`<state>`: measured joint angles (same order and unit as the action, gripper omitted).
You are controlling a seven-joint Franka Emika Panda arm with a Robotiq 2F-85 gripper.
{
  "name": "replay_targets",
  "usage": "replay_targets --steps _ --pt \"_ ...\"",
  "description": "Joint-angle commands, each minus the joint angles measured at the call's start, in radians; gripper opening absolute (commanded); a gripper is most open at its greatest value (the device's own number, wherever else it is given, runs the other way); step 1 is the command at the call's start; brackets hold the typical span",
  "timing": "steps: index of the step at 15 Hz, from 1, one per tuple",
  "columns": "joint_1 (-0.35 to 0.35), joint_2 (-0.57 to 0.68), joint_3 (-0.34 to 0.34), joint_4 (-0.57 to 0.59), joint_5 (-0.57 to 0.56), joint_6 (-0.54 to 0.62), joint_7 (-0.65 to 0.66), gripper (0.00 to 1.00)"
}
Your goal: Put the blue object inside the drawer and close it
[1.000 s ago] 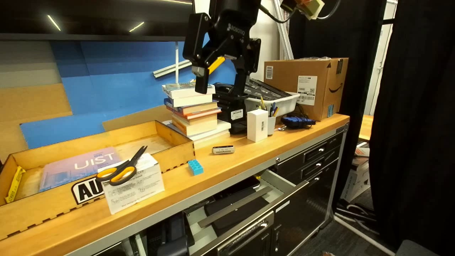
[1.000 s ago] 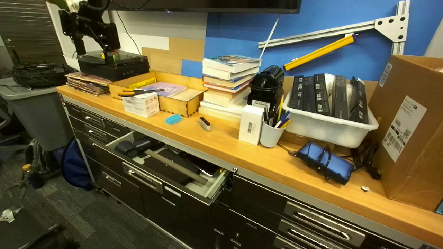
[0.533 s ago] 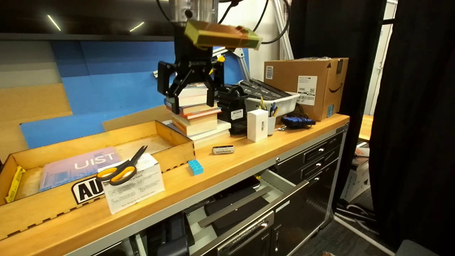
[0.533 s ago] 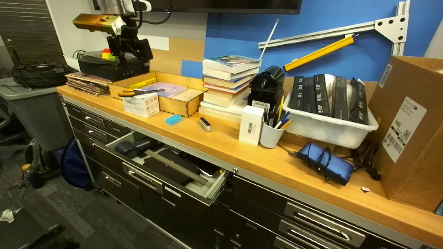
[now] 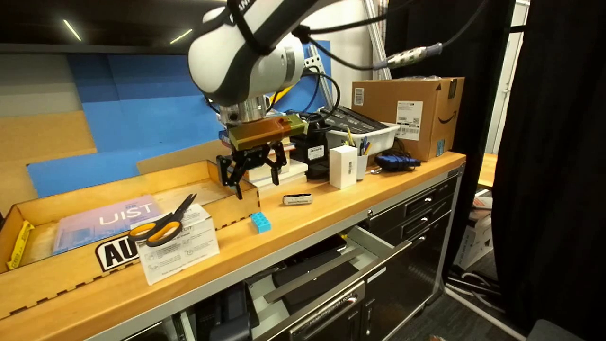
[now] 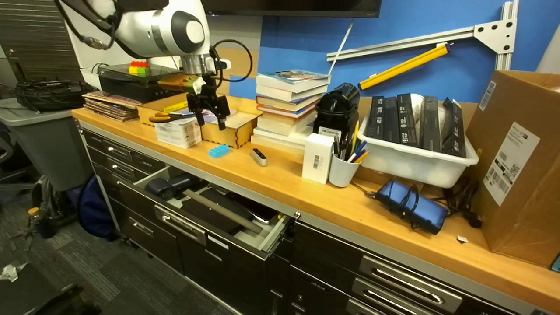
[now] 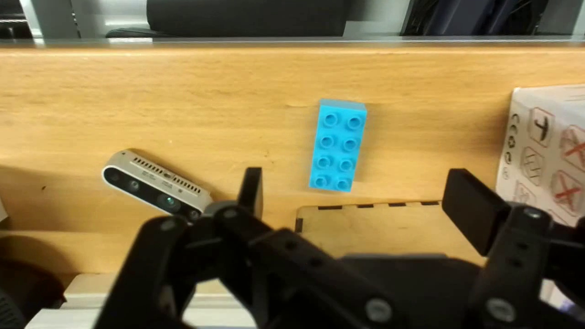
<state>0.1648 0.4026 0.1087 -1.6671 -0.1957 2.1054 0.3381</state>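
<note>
Blue brick (image 7: pixel 338 145) near the front edge of the surface (image 6: pixel 280 177), drawer (image 6: pixel 245 254) open below

The brick lies flat, studs up, nearer the front edge than the back, and just beside the wooden tray (image 5: pixel 118 190), a gap showing between them. Over the surface the jaws point down — spread wide, pads (image 7: pixel 473 208) well apart, gripping nothing. The drawer stands pulled out beneath the front edge, a grey strip (image 6: pixel 223 211) inside it running parallel to that edge over dark contents (image 6: pixel 208 216).

On one side of the brick, close to the front edge, a white box (image 5: pixel 187 248) carries scissors (image 5: pixel 177 214); on the opposite side lies a small pale bar with lenses (image 7: pixel 155 184). A stack of books (image 6: pixel 286 105) and a white tub (image 6: pixel 407 168) of black boxes (image 6: pixel 396 120) stand toward the back edge — and a cardboard box (image 5: pixel 412 118) stands near an end corner.
</note>
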Motion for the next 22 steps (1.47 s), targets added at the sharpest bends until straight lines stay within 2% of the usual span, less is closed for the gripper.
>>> replay_targets --steps 1,5,6,7,9,12,16,20,22 --pt "0.022 0.117 -0.036 0.122 0.033 -0.04 0.014 1.0" --pt "0.025 0.17 -0.057 0.128 0.06 -0.015 0.031 1.0" --pt "0.026 0.176 -0.06 0.129 0.063 -0.016 0.032 0.95" --pt "0.026 0.178 -0.059 0.125 0.069 -0.014 0.029 0.73" --pt "0.024 0.178 -0.058 0.118 0.087 -0.012 0.027 0.7" --pt "0.022 0.177 -0.056 0.104 0.112 -0.003 0.026 0.44" --pt "0.019 0.157 -0.061 0.083 0.135 -0.005 0.032 0.16" --pt "0.003 0.065 -0.063 -0.003 0.158 -0.01 0.02 0.16" --pt "-0.006 -0.006 -0.062 -0.092 0.177 0.004 0.019 0.15"
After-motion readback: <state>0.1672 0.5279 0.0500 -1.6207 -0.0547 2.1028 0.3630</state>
